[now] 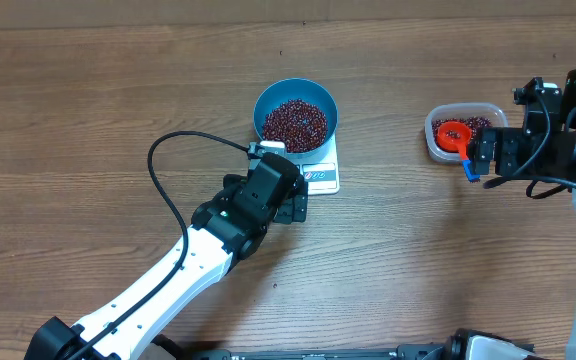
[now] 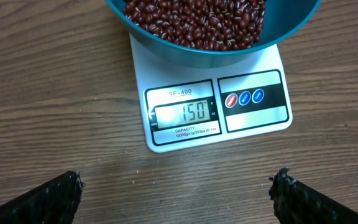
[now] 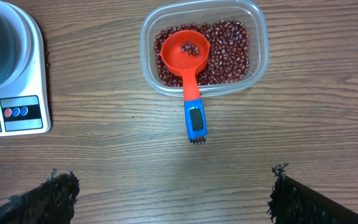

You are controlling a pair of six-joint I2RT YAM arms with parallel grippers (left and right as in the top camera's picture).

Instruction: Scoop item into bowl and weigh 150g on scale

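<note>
Weighing step looks done: one tabletop (image 1: pixel 88 100); left claw (image 2: pixel 176 179) and right claw (image 3: pixel 171 176), two, both spread, empty; one bowl (image 1: pixel 260 112) of countless beans (image 1: pixel 296 122) sits on one scale (image 2: pixel 213 102) reading 150; at its 3 o'clock, one tub (image 3: pixel 148 56) cradles one scoop (image 3: pixel 188 59). Next: likely just pull clear.

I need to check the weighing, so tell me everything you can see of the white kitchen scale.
The flat white rectangular plastic-looking kitchen scale lies level on the brown wooden table. One edge carries a display window reading 150, a label beneath, and a dark panel with one red and two blue round buttons. The round bright-blue bowl of small dark red beans stands on its platform, covering most of it. Nothing else touches it.
</note>
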